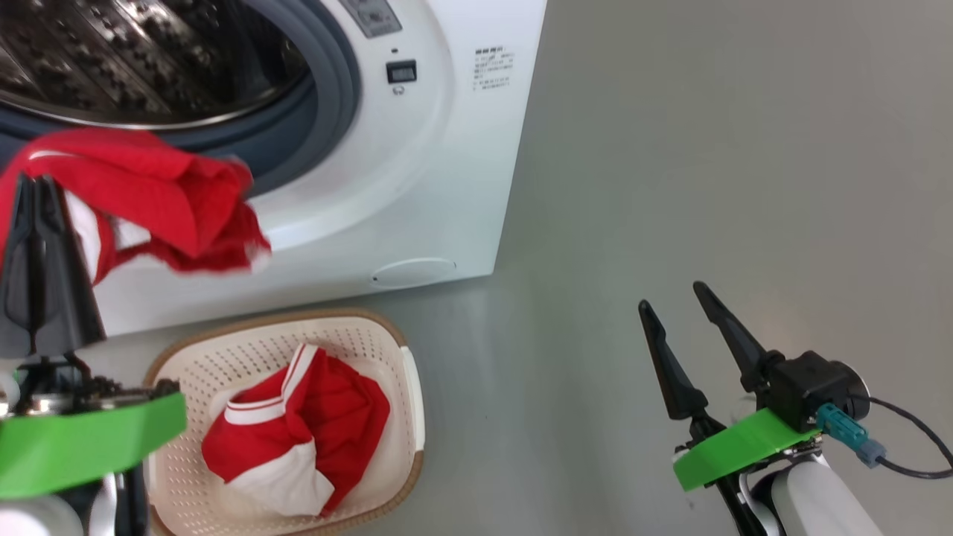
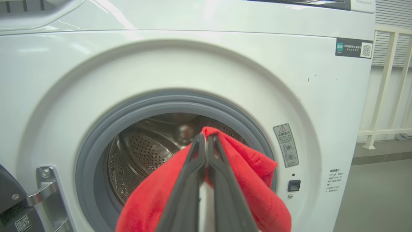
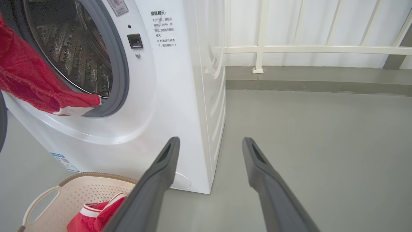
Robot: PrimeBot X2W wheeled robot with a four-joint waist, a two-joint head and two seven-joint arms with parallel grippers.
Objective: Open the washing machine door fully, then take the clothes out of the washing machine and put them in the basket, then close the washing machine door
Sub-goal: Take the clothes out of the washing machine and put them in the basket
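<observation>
"温馨提示" notice (image 3: 163, 29) on washing machine (image 3: 173, 106)

The washing machine (image 1: 417, 186) ran off the head view's top and left edges, losing most of its drum. The red garment (image 1: 171, 201) was blurred along its right hem and, in the left wrist view, hid the drum's near lip. The washing machine door (image 2: 8, 196) was cut to a dark sliver beside its hinge. The left gripper (image 1: 33, 182) had its green mount covering the near left corner of the basket (image 1: 350, 327). The small label (image 1: 493, 69) was too fine to read.
</observation>
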